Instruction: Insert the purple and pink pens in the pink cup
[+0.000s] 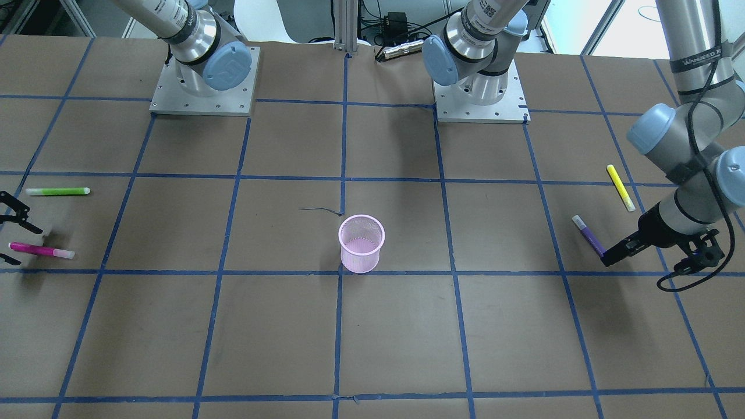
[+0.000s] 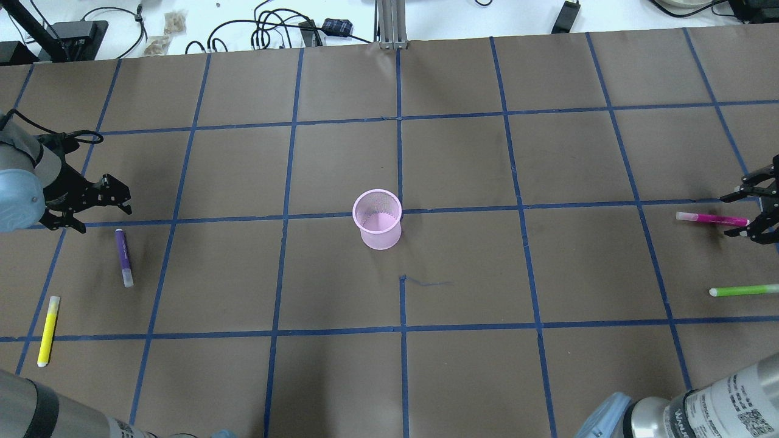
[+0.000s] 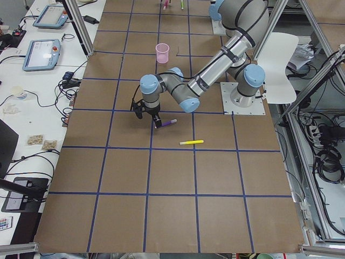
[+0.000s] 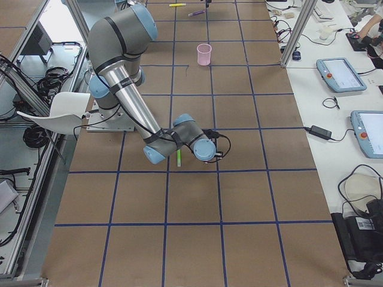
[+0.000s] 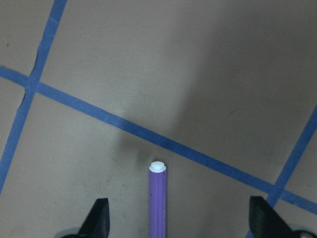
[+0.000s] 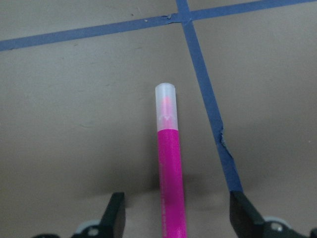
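Observation:
The pink mesh cup [image 1: 361,243] [image 2: 377,219] stands upright at the table's middle. The purple pen [image 2: 123,257] [image 5: 158,203] lies flat on the table on my left side. My left gripper [image 2: 104,219] [image 5: 181,223] is open and empty. It hovers over the pen's far end, and the pen lies midway between its fingers [image 5: 99,220]. The pink pen [image 2: 712,218] [image 6: 171,168] lies flat on my right side. My right gripper [image 2: 734,218] [image 6: 179,218] is open and empty, with its fingers [image 6: 116,218] on either side of the pen's body.
A yellow pen [image 2: 48,330] lies near the purple pen, closer to the robot. A green pen [image 2: 744,291] lies near the pink pen, also closer to the robot. The table [image 2: 462,164] is brown paper with a blue tape grid. Cables lie along its far edge.

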Controlling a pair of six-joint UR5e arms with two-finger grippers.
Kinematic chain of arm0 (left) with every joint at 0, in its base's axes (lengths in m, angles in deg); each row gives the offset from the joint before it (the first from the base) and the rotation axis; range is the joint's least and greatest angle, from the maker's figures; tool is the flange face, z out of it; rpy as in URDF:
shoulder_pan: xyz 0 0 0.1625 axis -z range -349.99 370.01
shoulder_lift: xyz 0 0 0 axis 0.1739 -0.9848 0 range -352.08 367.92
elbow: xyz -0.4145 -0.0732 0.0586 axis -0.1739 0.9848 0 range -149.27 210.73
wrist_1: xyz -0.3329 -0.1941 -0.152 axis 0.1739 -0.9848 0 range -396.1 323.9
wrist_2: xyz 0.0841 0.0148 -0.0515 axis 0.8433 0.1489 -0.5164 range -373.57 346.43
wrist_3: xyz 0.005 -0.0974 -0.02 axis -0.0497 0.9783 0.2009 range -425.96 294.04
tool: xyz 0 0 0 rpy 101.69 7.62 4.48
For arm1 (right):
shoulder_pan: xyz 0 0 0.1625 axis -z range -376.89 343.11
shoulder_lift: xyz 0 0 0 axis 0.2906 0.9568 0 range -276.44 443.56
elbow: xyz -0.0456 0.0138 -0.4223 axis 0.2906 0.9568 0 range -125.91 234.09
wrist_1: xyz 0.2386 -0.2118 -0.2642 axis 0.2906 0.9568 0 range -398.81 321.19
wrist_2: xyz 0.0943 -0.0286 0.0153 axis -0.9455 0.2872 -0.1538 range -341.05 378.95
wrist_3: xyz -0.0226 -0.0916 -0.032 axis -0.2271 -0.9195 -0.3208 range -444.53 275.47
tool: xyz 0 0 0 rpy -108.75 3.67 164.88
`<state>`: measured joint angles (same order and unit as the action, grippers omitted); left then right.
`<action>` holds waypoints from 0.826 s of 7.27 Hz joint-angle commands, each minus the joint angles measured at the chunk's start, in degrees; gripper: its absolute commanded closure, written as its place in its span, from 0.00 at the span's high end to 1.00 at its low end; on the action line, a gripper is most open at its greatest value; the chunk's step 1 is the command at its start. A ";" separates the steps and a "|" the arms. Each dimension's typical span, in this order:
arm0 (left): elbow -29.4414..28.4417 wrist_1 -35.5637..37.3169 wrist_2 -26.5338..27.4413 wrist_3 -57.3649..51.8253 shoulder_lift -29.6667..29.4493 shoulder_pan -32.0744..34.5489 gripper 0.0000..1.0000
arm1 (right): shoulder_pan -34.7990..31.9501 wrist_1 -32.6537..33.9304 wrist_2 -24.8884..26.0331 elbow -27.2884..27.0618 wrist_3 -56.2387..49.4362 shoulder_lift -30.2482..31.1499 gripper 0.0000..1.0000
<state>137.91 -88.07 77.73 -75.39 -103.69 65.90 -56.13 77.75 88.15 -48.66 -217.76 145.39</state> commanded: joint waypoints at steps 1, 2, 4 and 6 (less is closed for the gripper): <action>1.19 2.75 0.10 -0.32 -1.50 -0.43 1.00 | 0.04 0.08 -0.03 0.18 -3.34 -0.83 0.66; 1.19 2.75 0.02 -0.24 -1.59 -0.43 1.00 | 0.04 0.08 -0.12 0.18 -3.35 -0.83 0.58; 1.19 2.75 0.02 -0.15 -2.55 -0.43 0.88 | 0.04 -0.10 -0.30 0.18 -3.09 -0.74 0.24; 1.11 2.75 0.10 0.03 -3.35 -0.43 0.76 | 0.04 -0.27 -0.21 0.01 -2.22 -0.13 0.12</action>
<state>139.09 -85.33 77.77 -75.47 -106.65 65.47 -56.09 77.63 87.89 -48.56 -220.52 144.84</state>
